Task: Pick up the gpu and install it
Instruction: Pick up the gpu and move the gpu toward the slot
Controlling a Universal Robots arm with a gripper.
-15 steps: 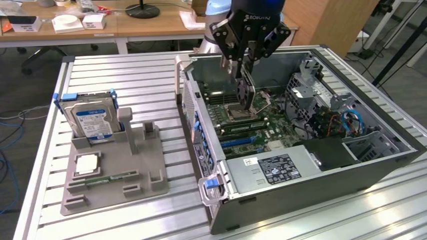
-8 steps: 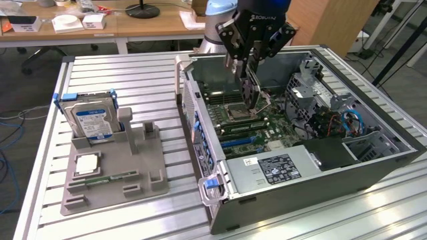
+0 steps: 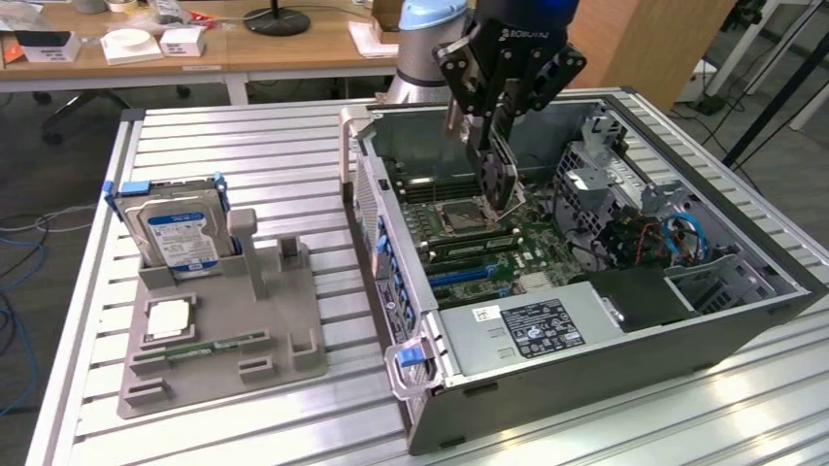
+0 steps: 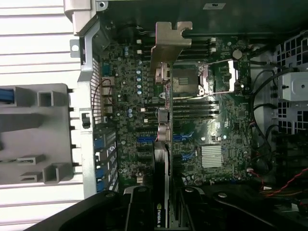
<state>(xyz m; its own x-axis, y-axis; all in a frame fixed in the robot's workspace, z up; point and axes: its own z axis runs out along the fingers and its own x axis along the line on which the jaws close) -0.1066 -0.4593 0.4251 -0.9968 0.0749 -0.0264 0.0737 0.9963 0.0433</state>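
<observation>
Hand [image 3: 495, 144] clamped on the gpu [image 3: 494, 184], which hangs on edge inside the open computer case [image 3: 622, 349], above the case's motherboard [image 3: 499, 260]. The exterior view takes in the slatted surface [image 3: 233, 136] outside the case, where a grey holder [image 3: 279, 320] carries an upright hard drive [image 3: 182, 233]. The wrist view looks along the card's edge to its silvery bracket [image 4: 169, 43], with the dark fingers [image 4: 139, 207] pressed on either side of the card.

Bright even room light; dim shadow inside the computer case [image 3: 609, 374]
</observation>
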